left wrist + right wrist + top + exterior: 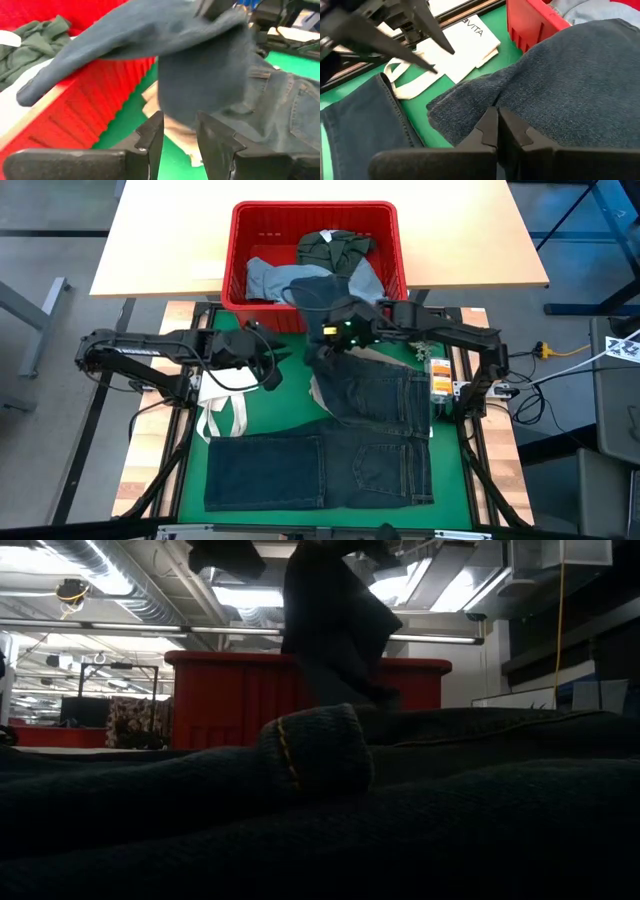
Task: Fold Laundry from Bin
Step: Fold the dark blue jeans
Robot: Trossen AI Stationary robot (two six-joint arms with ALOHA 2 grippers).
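Dark jeans (580,90) are hanging from my right gripper (497,131), pinched shut to clear the bin (390,250); my left gripper (179,132) is waiting half-open alongside

1. A white tote bag (222,416) with looped straps lies on the green mat (290,415) at its left side; in the right wrist view the bag (460,47) shows printed letters ending in "VITA".
2. The green mat covers the work surface inside a dark frame (470,450).
3. A light wooden tabletop (160,240) stands behind the mat.
4. A small orange-and-white box (440,377) sits at the mat's right edge.
5. Cables (560,352) trail over the grey floor on the right.
6. The low view shows ceiling ducts (110,580) and strip lights (250,595) overhead.
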